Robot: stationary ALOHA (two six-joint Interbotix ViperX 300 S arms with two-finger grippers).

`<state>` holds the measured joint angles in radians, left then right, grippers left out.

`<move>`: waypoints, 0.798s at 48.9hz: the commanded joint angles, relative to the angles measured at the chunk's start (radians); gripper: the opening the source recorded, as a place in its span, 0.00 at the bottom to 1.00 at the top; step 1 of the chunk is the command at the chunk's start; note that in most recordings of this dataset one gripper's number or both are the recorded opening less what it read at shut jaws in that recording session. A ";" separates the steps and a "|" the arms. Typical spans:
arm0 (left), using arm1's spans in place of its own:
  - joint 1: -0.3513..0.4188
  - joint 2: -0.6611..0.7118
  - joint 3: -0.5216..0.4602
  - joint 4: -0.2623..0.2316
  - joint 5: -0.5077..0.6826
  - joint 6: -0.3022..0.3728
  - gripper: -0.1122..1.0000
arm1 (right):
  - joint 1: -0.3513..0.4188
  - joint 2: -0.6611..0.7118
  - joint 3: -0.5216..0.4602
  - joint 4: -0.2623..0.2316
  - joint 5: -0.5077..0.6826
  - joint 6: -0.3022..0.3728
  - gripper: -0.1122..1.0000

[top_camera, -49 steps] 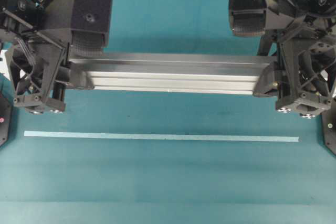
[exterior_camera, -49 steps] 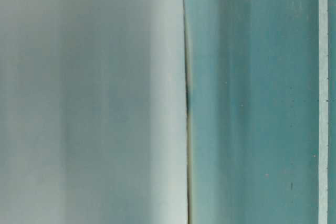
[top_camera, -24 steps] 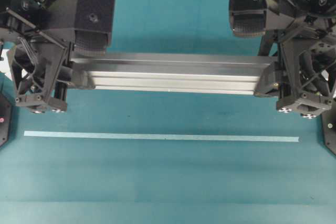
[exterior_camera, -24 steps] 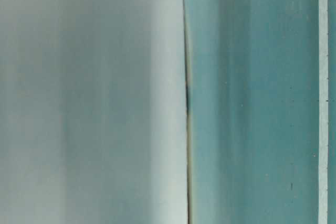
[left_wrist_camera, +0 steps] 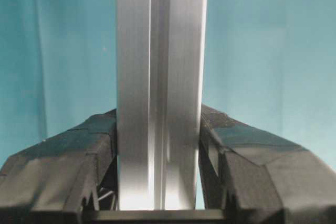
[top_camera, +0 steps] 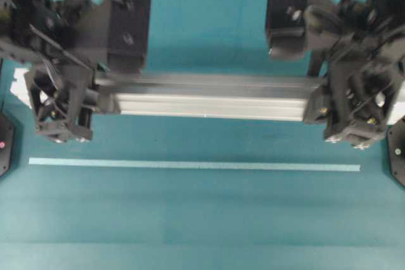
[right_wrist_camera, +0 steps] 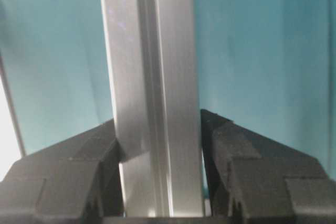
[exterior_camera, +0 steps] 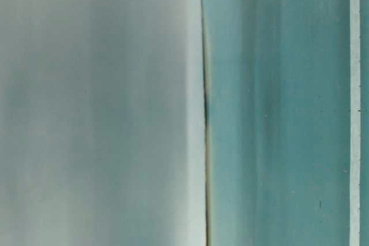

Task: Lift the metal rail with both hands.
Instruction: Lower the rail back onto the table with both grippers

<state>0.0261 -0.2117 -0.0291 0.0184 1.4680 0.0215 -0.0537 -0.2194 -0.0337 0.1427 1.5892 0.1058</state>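
The metal rail (top_camera: 209,96) is a long silver grooved bar lying level across the overhead view. My left gripper (top_camera: 101,96) is shut on its left end and my right gripper (top_camera: 316,100) is shut on its right end. In the left wrist view the rail (left_wrist_camera: 160,87) runs up between the two black fingers (left_wrist_camera: 94,145), which press its sides. In the right wrist view the rail (right_wrist_camera: 152,87) is clamped the same way by the fingers (right_wrist_camera: 231,150). The table-level view is filled on its left by a blurred grey surface (exterior_camera: 98,108).
A thin pale-blue tape strip (top_camera: 193,165) lies on the teal table in front of the rail; it also shows in the table-level view (exterior_camera: 355,108). Black arm bases (top_camera: 397,156) stand at the side edges.
Both grippers and the rail have shifted and blurred in the overhead view. The grippers look lowered with the rail held between them.
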 commanded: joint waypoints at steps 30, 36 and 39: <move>0.015 0.025 0.414 0.008 -0.319 -0.003 0.42 | -0.005 0.003 0.434 -0.023 -0.345 -0.061 0.45; 0.015 0.037 0.449 0.008 -0.376 -0.005 0.42 | -0.005 0.012 0.488 -0.029 -0.422 -0.066 0.45; 0.015 0.044 0.460 0.008 -0.407 -0.005 0.42 | -0.005 0.018 0.511 -0.029 -0.454 -0.067 0.45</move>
<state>0.0337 -0.1626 0.4188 0.0199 1.0753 0.0215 -0.0583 -0.2025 0.4464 0.1104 1.1505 0.0399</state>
